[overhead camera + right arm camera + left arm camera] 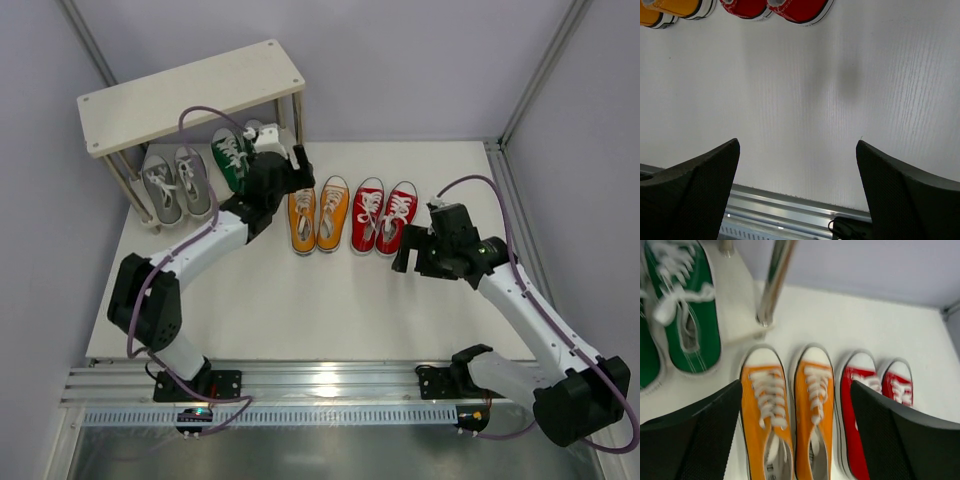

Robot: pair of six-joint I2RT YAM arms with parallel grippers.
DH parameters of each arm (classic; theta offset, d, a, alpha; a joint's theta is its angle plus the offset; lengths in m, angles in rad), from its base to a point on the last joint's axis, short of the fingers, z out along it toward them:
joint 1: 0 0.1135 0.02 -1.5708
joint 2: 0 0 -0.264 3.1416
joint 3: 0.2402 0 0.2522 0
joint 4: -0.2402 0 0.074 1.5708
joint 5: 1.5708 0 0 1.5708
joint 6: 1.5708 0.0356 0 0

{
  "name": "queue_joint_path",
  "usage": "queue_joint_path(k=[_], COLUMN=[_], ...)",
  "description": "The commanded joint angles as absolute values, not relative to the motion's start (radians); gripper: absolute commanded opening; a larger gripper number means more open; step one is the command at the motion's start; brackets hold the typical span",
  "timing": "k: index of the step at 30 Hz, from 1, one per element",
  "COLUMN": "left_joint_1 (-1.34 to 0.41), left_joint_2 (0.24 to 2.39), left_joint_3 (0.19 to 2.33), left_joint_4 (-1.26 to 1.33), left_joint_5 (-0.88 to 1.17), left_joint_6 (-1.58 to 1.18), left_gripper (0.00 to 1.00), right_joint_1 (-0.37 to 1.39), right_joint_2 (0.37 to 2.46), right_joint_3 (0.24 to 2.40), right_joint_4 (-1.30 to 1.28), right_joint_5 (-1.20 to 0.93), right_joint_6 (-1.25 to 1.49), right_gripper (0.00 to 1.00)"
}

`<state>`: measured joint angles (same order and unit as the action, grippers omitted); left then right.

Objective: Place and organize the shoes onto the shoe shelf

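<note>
The shoe shelf (190,95) stands at the back left. The grey pair (175,185) and the green pair (232,158) sit on its lower board (737,305). The orange pair (318,215) and the red pair (384,215) stand side by side on the table to its right, toes to the back. My left gripper (290,165) is open and empty above the orange pair (790,410), which shows between its fingers (715,430). The green shoes (690,315) and red shoes (865,405) show on either side. My right gripper (420,245) is open and empty over bare table, near the red pair's heels (775,7).
A shiny shelf post (772,285) stands just behind the orange toes. The shelf's top board is bare. A metal rail (790,210) runs along the table's near edge. Grey walls close in the back and sides.
</note>
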<state>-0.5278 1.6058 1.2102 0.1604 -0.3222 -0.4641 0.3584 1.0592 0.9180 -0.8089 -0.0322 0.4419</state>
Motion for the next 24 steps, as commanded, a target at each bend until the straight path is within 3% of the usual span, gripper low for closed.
queue_joint_path(k=[1,2,7,19,22,23,24], left_joint_1=[-0.561,-0.572,-0.595,-0.604,-0.604,-0.604,-0.604], left_joint_2=[1.746,1.782,1.988,2.16,2.171,2.177,2.193], left_joint_3=[1.357,1.403,1.682,1.691,1.645,1.64,1.64], left_joint_4=[-0.203,-0.326,-0.564,-0.52,-0.46,-0.427,-0.431], left_joint_5=[-0.248,-0.262,-0.314,-0.273,-0.212,-0.166,-0.154], left_joint_6=[-0.563,-0.574,-0.609,-0.646,-0.627,-0.615,-0.603], left_gripper=[0.88,0.92,0.93,0.91,0.74,0.48,0.36], right_joint_1=[0.364,0.364,0.364,0.362,0.364,0.364,0.362], right_joint_2=[0.999,0.988,0.928,0.874,0.88,0.885,0.888], right_joint_3=[0.902,0.899,0.89,0.893,0.887,0.888,0.89], right_joint_4=[-0.767,-0.765,-0.776,-0.834,-0.828,-0.825,-0.824], right_joint_5=[-0.023,-0.025,-0.012,0.041,0.037,0.032,0.031], right_joint_6=[0.485,0.488,0.499,0.466,0.462,0.462,0.46], right_gripper=[0.98,0.98,0.98,0.98,0.98,0.98,0.98])
